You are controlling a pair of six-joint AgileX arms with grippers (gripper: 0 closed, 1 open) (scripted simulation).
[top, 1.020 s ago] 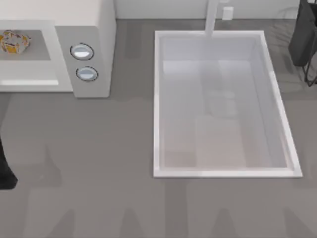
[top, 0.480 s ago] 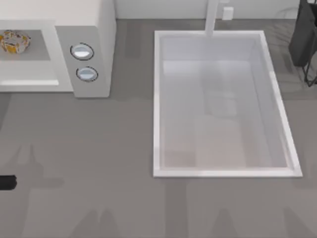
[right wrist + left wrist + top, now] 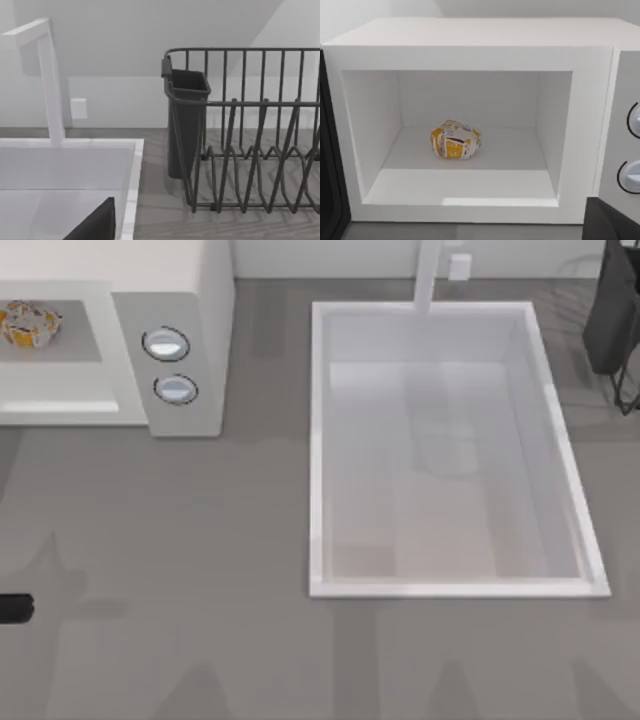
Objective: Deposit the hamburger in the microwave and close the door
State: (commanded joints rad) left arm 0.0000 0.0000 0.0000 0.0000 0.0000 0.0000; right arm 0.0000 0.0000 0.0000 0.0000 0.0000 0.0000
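1. The first step looks done: the hamburger (image 3: 455, 139) sits on the floor of the microwave (image 3: 470, 50), about mid-cavity, touching none of the walls. In the top view the hamburger (image 3: 30, 323) shows inside the microwave (image 3: 200, 300) at the far left of the surface (image 3: 200, 540).

2. The step in hand, as I judge it, is closing the door (image 3: 330, 200). It stands swung open, seen as a dark edge beside the cavity opening in the left wrist view.

3. A dark bit of the left arm (image 3: 14, 608) pokes in at the top view's left edge, in front of the microwave and apart from it. I cannot tell how its hand stands or whether it holds anything.

4. The next move calls for getting behind the open door and pushing it round until it meets the front frame, with nothing in the opening.

5. The sink (image 3: 318, 440) at mid-surface holds nothing.

6. The rack (image 3: 260, 125) at the far right is bare, and its dark cup (image 3: 187, 125) shows nothing inside.

7. The right arm is parked near the rack; whether its hand is open I cannot tell.
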